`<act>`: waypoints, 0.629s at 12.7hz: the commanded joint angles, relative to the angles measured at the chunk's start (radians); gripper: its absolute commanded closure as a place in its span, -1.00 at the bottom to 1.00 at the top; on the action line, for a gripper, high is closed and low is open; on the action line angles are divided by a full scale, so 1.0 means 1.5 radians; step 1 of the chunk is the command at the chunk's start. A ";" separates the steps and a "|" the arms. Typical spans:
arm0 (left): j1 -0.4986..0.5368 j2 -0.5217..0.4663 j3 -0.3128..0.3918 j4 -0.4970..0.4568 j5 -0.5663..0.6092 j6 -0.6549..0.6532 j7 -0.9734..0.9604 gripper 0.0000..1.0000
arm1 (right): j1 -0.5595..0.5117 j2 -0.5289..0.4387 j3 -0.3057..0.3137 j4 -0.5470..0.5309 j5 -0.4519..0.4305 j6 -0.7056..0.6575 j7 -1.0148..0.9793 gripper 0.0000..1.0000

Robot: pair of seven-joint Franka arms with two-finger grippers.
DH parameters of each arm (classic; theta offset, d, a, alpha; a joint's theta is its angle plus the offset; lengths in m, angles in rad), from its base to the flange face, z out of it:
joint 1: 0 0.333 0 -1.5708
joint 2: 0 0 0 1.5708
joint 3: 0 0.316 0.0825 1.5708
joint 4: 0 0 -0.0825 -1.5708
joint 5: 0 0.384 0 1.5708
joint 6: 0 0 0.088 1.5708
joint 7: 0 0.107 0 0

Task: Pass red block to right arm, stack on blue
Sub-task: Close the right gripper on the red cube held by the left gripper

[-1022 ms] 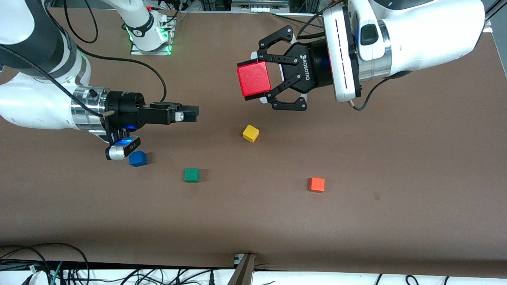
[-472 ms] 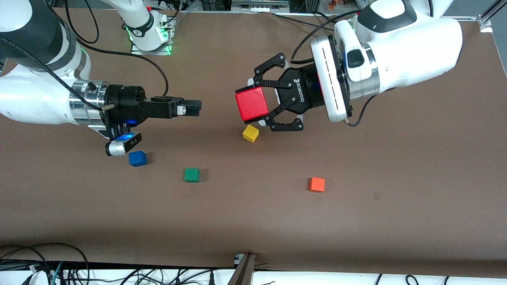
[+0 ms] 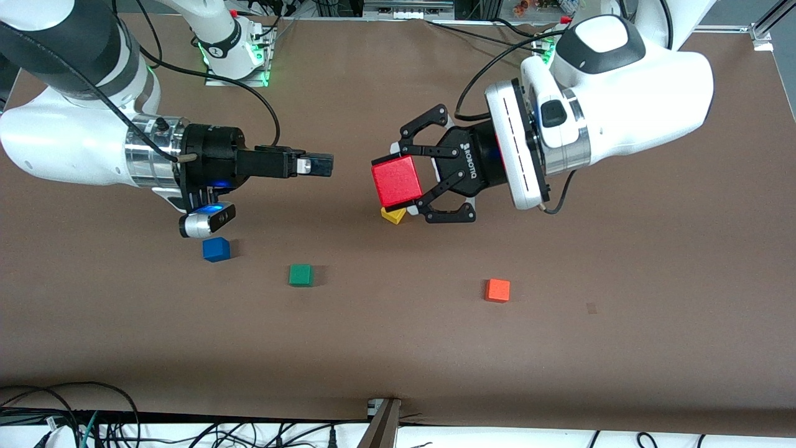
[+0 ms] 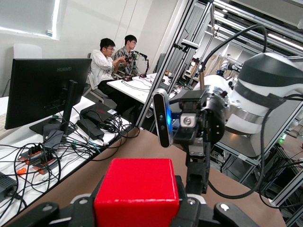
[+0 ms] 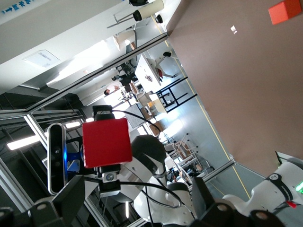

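Observation:
My left gripper [image 3: 398,182] is shut on the red block [image 3: 396,181] and holds it in the air, sideways, over the middle of the table. The block fills the lower part of the left wrist view [image 4: 137,191]. My right gripper [image 3: 320,165] is level and points at the block across a short gap, not touching it. In the right wrist view its fingers [image 5: 71,198] stand wide apart and open, with the red block [image 5: 106,143] straight ahead. The blue cube [image 3: 216,249] lies on the table below the right arm's wrist camera.
A yellow cube [image 3: 393,215] lies under the held red block and is partly hidden by it. A green cube [image 3: 300,275] lies beside the blue one, toward the left arm's end. An orange cube [image 3: 497,290] lies farther that way. The table [image 3: 398,348] is brown.
My left gripper has carried the red block toward the right gripper and now covers part of the yellow cube. My right gripper has moved toward the block. The gap between them is smaller.

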 commanded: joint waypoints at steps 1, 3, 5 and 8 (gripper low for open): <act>-0.026 0.026 0.001 0.013 0.014 0.041 0.040 1.00 | 0.011 -0.006 0.000 0.010 0.007 0.017 0.009 -1.00; -0.036 0.030 0.001 0.007 0.014 0.062 0.048 1.00 | 0.029 -0.002 -0.001 0.014 0.004 0.050 0.005 -1.00; -0.040 0.030 0.001 0.008 0.014 0.062 0.048 1.00 | 0.037 0.006 -0.002 0.014 -0.005 0.062 -0.015 -1.00; -0.041 0.034 0.001 0.008 0.015 0.062 0.049 1.00 | 0.036 0.021 -0.004 0.015 -0.011 0.063 -0.035 -1.00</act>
